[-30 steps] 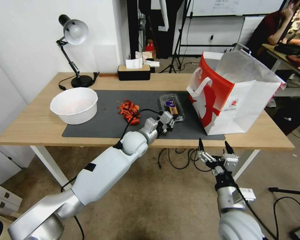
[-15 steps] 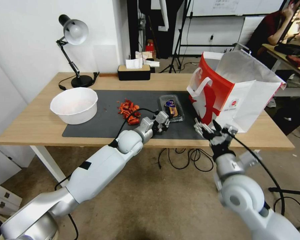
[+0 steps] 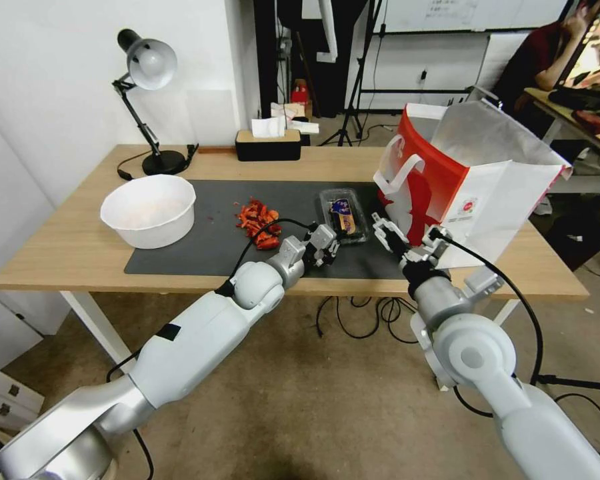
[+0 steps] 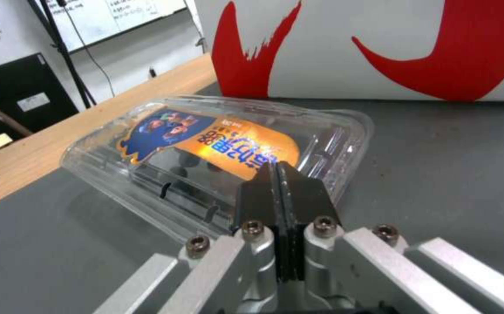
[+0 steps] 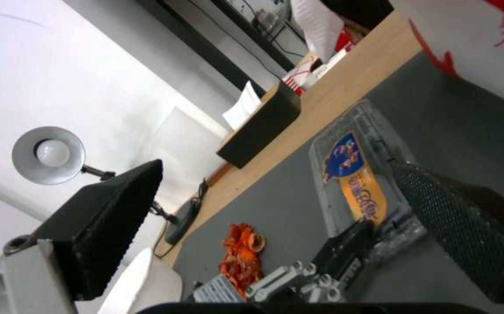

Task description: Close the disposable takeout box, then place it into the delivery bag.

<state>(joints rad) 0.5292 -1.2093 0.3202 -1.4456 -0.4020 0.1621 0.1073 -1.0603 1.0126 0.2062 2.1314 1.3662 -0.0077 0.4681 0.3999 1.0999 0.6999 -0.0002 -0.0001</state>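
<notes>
Now — change: the right gripper (image 3: 407,235) is raised from below the table edge a second ago to mat level, just beside the near right corner of the takeout box (image 3: 343,215)
Left gripper (image 3: 329,245): pulled back a little toward the near edge of the mat; its fingers (image 4: 279,192) are pressed flat together, nothing held, tips resting at the box's near rim
Right fingers: spread wide, empty; in the right wrist view the box is framed between the two pads (image 5: 112,218)
Box: flat on the grey mat (image 3: 200,253), lid lying down, label up; whether the catch is snapped cannot be told
Meaning: closing is judged done or nearly so; the pick-up is judged to be handed to the right arm
Delivery bag (image 3: 470,183): standing upright, mouth open, just right of the box, foil lining shown
Edges: the bag's red side wall is close beside the box's far right side, leaving little room there
Open room: bare mat lies in front of the box; red scraps (image 3: 259,223) and the white bowl (image 3: 149,210) are well apart to the left
</notes>
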